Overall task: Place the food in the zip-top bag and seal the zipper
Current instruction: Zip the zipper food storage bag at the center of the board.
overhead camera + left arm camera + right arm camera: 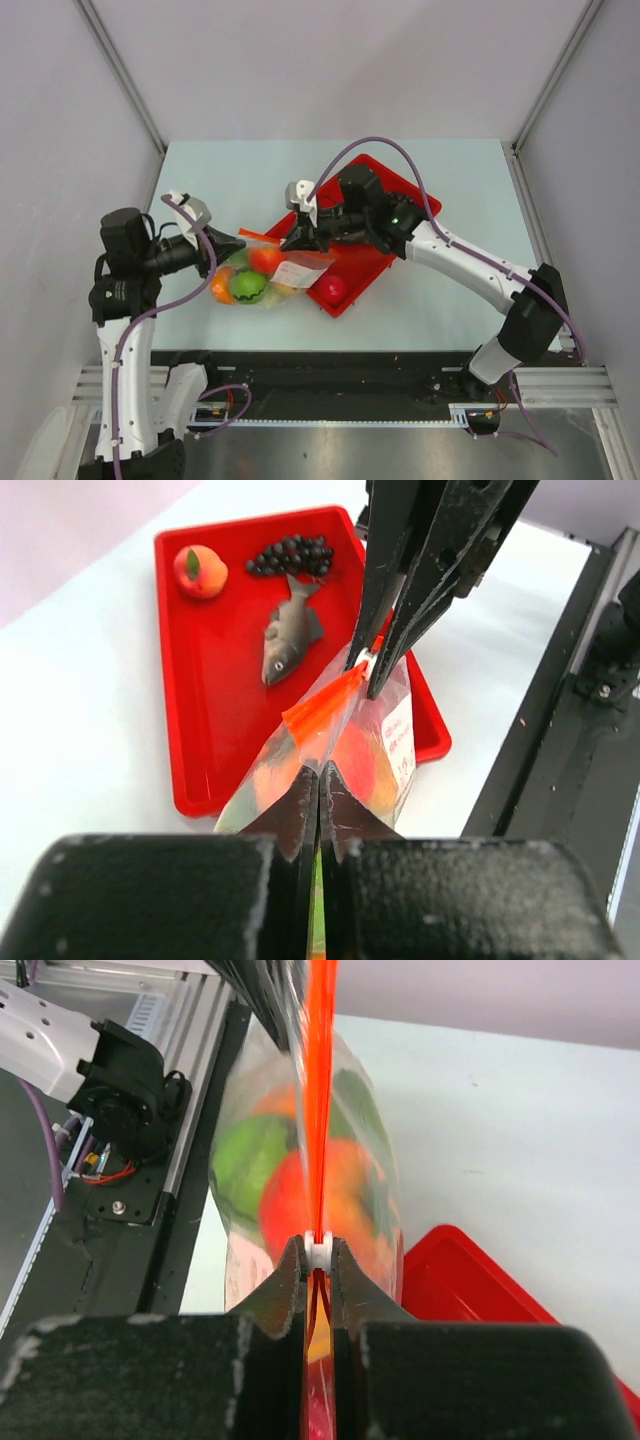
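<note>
Between the two arms: the zip-top bag [268,278] was held by both grippers, just beside the near-left edge of the red tray [412,195], in the air above the pale table [230,180].
Left arm: was bent at the elbow and pointed rightward; the left gripper [318,780] was pinched fully closed on the bag's top corner.
Right arm: was extended leftward across the tray; the right gripper [318,1256] was closed on the zipper [322,1090], with the white slider tab [318,1251] seated between its fingertips.
Label: a white label [398,742] was seen on the bag's side; its print could not be read.
Bag material: clear, floppy, creased film was noted; the orange-red strip was drawn taut and straight.
Food in bag: rounded green, orange and red pieces were seen through the film.
Food in tray: a peach [199,570], dark grapes [290,555], a grey fish [288,640] and a red tomato [331,290] were seen lying on glossy red plastic.
</note>
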Robot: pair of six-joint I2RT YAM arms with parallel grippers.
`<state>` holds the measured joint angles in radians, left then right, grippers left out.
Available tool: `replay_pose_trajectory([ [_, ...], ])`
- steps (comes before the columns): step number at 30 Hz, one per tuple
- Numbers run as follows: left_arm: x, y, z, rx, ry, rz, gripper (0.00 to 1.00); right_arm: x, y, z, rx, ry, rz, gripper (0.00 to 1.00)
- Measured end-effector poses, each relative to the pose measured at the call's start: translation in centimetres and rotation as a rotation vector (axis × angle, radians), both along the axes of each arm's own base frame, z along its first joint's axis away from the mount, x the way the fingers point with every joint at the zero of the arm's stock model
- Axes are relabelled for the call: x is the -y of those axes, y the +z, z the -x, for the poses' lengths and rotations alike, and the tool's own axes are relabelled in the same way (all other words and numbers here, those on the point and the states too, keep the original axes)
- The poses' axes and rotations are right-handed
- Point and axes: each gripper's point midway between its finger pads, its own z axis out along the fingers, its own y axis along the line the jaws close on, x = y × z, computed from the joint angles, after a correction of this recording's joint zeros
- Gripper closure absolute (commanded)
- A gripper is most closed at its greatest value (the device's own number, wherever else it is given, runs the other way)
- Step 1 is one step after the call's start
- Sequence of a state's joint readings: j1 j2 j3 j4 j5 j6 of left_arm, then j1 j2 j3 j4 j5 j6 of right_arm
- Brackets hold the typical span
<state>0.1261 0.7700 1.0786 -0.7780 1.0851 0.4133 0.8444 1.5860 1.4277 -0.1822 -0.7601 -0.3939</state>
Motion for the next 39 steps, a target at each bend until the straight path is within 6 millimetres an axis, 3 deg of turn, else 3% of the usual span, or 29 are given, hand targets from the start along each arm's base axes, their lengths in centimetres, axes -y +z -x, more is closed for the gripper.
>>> replay_pose_trajectory([
  [12, -0.7, 1.9, -0.5, 0.018, 0.09, 0.06, 1.0, 3.7, -2.0, -1.1, -0.039, -0.059, 0.069, 1.0],
  [24, -1.3, 2.3, -1.5, 0.004, 0.133, 0.083, 1.0, 8.8, -4.6, -1.1, -0.069, -0.124, 0.15, 1.0],
  [39, -1.8, 2.5, -2.7, -0.012, 0.17, 0.104, 1.0, 14.8, -6.1, -1.9, -0.075, -0.21, 0.228, 1.0],
])
